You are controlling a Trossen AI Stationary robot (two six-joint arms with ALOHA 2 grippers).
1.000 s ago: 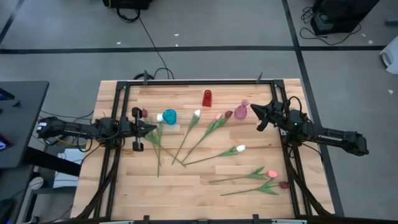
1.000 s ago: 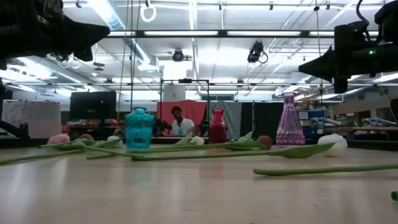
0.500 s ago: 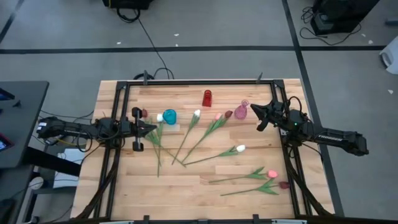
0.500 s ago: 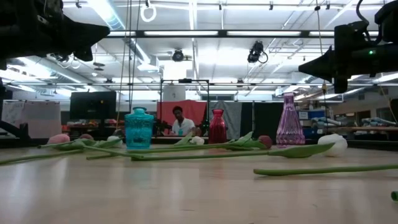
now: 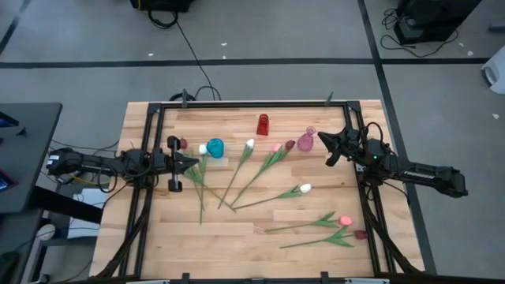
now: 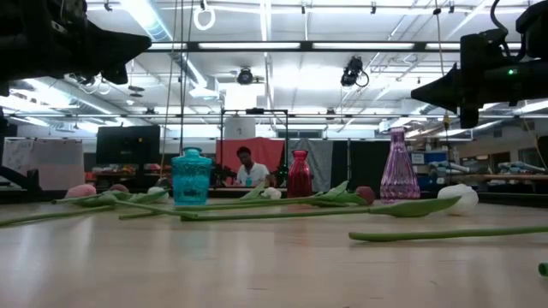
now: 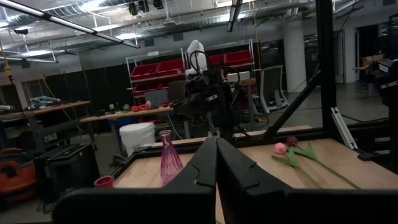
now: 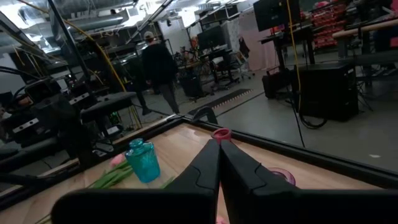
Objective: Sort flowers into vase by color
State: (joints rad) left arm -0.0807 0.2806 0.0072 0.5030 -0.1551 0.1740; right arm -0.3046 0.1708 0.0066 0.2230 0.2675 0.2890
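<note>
From above, the wooden counter (image 5: 237, 244) is seen with the flowers (image 5: 260, 170) strewn flat across it: a fan of stems in the middle, a white-headed one (image 5: 304, 188) toward the right, and a pink and a dark red one near the right front. At the far side three vases are lined up: a teal vase (image 5: 215, 147), a red vase (image 5: 263, 124) and a pink vase (image 5: 305, 140); none of them holds a stem. The left gripper (image 5: 192, 163) is held at the left edge beside the teal vase, the right gripper (image 5: 325, 139) just beside the pink vase.

At counter height, the teal vase (image 6: 192, 176), red vase (image 6: 299, 174) and pink vase (image 6: 399, 165) are seen upright behind lying stems, and both arms hang above the surface. A person (image 6: 251, 168) is seen in the room behind.

In the left wrist view, the left gripper (image 7: 216, 144) has its jaws pressed together, empty.

In the right wrist view, the right gripper (image 8: 219, 145) likewise has its jaws together, holding nothing.
</note>
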